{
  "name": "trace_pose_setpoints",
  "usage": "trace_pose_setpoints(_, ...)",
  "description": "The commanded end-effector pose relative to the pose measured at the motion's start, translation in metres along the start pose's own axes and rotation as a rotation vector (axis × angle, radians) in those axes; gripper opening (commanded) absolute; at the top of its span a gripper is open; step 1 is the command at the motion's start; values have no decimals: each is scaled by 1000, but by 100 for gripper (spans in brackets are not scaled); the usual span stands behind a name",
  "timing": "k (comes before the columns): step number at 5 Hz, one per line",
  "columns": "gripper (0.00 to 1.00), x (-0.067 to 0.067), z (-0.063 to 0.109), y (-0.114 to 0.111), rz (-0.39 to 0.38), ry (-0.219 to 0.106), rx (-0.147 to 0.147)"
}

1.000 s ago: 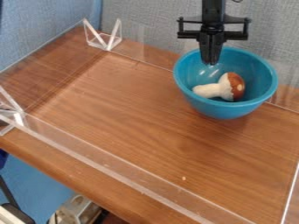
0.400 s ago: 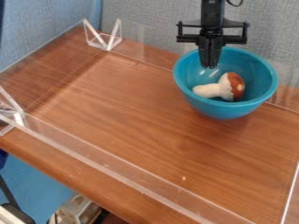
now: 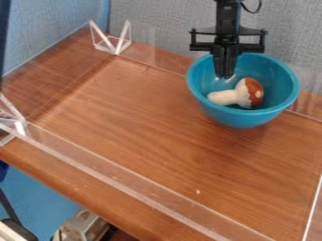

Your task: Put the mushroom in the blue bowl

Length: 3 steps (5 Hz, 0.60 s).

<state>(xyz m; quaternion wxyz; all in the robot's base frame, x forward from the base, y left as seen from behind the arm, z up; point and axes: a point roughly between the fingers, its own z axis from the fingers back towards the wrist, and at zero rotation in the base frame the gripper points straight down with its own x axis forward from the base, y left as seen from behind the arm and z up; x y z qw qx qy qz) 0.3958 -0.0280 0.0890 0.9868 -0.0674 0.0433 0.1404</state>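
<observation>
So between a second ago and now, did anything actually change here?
Hardly anything. The gripper, jaws shut and empty, has crept slightly down in the picture above the blue bowl. Nothing was taken hold of or let go. The mushroom lies in the bowl as before, and the bowl has not shifted.

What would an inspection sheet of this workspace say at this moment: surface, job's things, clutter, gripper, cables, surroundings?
Surface: wooden table ringed by a low clear wall.
Job's things: mushroom lies on its side inside the blue bowl, at the table's far right.
Clutter: clear triangular bracket at the far left corner, another at the left edge.
Gripper: gripper points straight down over the bowl, fingers together, holding nothing.
Cables: a black one loops out from the top of the gripper mount.
Surroundings: blue-grey backdrop behind; floor items below the near edge, too blurred to name.
</observation>
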Motion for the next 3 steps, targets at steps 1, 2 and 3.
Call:
trace_pose_setpoints(1, 0, 0, 16, -2, 1, -42, -14)
trace_pose_setpoints(2, 0, -1, 15, -2, 6, -41, -15)
trace_pose_setpoints(3, 0, -3, 15, -2, 11, -41, -17)
